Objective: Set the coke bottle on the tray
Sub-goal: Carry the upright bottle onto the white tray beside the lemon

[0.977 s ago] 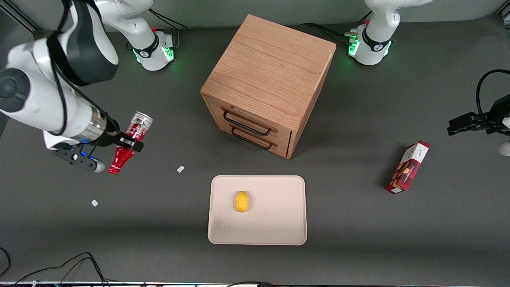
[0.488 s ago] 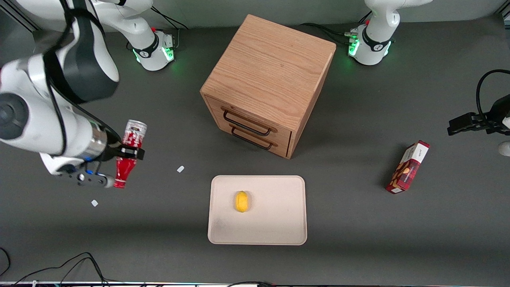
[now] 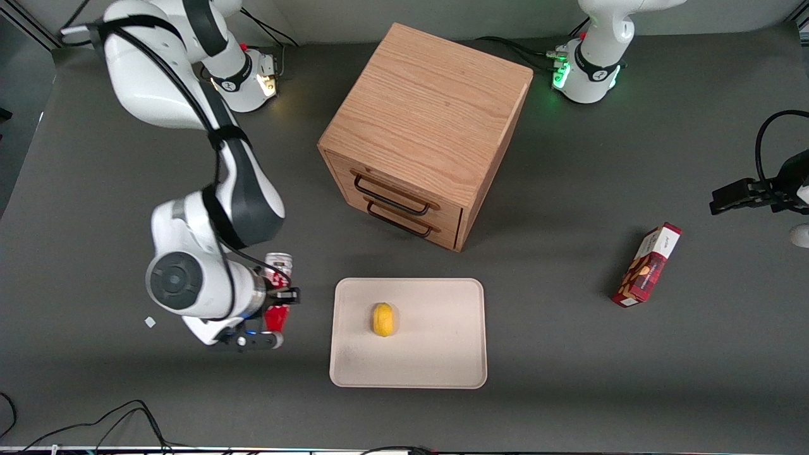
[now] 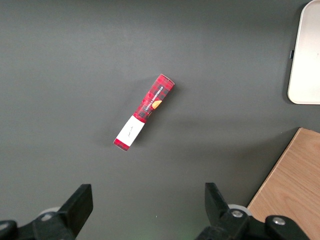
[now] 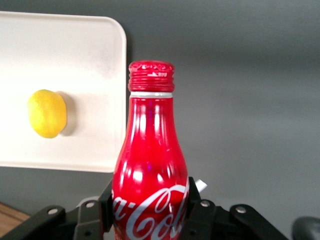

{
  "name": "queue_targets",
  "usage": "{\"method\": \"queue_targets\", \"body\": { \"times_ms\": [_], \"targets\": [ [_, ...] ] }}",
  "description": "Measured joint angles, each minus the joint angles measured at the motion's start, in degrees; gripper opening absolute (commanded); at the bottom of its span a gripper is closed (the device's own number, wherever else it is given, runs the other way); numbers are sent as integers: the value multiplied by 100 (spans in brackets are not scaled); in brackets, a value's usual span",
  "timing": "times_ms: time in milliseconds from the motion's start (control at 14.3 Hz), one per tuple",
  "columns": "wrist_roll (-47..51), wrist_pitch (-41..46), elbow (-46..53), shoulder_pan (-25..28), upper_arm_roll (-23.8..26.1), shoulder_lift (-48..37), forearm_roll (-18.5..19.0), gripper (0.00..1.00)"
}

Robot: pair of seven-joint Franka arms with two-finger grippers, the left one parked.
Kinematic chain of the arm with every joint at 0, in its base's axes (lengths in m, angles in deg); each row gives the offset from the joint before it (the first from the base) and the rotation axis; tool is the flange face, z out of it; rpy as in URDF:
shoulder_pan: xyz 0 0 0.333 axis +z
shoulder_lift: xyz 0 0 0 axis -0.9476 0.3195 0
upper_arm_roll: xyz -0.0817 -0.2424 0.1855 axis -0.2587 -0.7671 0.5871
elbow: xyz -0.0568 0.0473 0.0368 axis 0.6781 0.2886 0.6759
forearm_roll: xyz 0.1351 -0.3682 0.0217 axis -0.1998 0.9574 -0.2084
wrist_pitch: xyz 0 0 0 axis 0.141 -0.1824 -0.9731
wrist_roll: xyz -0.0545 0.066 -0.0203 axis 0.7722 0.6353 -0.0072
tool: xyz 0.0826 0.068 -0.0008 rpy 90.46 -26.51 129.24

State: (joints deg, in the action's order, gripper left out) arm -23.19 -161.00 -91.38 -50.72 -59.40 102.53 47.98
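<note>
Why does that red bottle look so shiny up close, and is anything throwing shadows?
In the right wrist view, white glare streaks run down the coke bottle held in the gripper; the lemon shadows the tray. In the front view, the wooden cabinet darkens the table beside it.

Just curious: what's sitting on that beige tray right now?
Only a small yellow lemon-like fruit lies on the tray. The coke bottle, shut in the gripper, hangs beside it.

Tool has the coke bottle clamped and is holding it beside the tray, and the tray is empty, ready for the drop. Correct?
Not quite: the tray is not empty. A small yellow lemon-like fruit lies on it, plain in the front view and the right wrist view. The rest holds: the tool grips the coke bottle beside the tray, not yet over it.
</note>
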Motion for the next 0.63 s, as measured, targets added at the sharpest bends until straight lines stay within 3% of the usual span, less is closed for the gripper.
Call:
{"method": "queue_targets", "body": {
  "times_ms": [628],
  "targets": [
    [356, -1642, 63, 314, 25, 1066, -42, 0]
  ]
}}
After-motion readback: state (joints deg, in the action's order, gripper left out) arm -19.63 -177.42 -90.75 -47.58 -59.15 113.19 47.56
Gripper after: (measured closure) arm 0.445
